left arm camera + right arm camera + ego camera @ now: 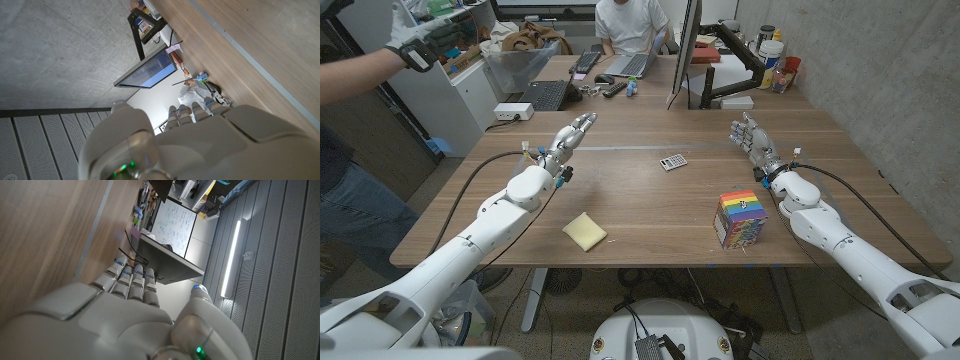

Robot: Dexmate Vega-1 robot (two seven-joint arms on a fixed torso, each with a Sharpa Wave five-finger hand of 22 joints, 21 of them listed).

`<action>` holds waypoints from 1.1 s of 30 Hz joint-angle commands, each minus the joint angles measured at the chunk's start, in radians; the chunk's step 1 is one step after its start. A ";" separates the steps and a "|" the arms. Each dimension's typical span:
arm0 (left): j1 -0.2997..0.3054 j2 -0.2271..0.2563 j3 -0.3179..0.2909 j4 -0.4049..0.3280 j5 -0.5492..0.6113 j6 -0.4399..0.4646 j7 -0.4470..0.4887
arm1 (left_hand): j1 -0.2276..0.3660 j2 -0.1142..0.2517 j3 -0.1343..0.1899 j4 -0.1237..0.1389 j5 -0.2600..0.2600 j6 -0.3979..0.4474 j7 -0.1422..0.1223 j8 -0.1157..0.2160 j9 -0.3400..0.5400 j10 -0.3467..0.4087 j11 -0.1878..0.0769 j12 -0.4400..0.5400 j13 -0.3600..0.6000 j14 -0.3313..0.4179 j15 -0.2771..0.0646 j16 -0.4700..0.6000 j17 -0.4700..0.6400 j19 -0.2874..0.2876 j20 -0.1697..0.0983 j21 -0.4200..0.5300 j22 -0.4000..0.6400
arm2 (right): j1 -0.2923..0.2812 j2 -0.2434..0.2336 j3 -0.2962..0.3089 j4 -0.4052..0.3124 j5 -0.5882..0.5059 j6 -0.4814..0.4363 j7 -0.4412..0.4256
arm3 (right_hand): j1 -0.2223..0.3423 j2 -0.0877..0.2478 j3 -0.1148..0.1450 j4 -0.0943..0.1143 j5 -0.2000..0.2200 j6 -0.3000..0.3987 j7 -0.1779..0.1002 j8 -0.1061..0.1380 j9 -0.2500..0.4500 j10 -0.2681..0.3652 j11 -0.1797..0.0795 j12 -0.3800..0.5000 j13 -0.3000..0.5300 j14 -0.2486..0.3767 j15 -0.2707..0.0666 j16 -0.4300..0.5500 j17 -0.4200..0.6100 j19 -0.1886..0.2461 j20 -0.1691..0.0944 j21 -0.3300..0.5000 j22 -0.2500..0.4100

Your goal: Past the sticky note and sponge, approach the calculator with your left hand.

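Observation:
A small calculator (673,162) lies flat near the middle of the wooden table (650,210). My left hand (570,136) hovers to its left and a little farther back, fingers stretched out and close together, holding nothing; in the left wrist view its fingers (186,113) point out over the table. The yellow sticky note pad (584,231) lies near the front edge, to the right of my left forearm. A rainbow-striped sponge block (741,218) stands at the front right. My right hand (752,137) is raised on the right, fingers extended, empty.
A monitor (684,50) on an arm stands at the back of the table, with bottles and cups (775,62) at the back right. A person (631,30) sits behind at a laptop. Another person's gloved arm (380,55) reaches in at the far left.

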 commanded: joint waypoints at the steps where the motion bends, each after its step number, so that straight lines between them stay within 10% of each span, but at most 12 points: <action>1: -0.026 0.012 0.015 -0.016 0.045 0.030 0.014 | 0.016 0.001 0.002 -0.004 -0.003 0.007 -0.002 0.006 0.005 0.004 -0.003 0.006 0.005 0.000 -0.005 0.002 0.003 -0.004 0.002 0.002 0.005 | 0.003 0.007 0.004 0.010 0.009 0.004 0.008 | 0.005 0.004 0.000 -0.005 0.006 0.009 0.004 0.007 0.006 0.010 0.003 0.005 0.002 0.009 0.002 0.006 0.004 0.010 -0.006 0.007 0.005; 33: -0.097 0.010 0.040 -0.013 0.074 0.038 -0.033 | 0.040 0.000 0.012 -0.014 -0.013 0.009 -0.003 0.002 0.007 0.013 -0.004 0.007 0.006 0.011 -0.004 0.005 0.004 0.003 0.004 0.007 0.007 | 0.006 0.018 0.013 0.019 0.013 -0.004 0.005 | 0.005 0.005 -0.002 -0.006 0.006 0.012 0.002 0.006 0.006 0.014 0.003 0.005 0.002 0.014 0.001 0.007 0.004 0.015 -0.005 0.008 0.005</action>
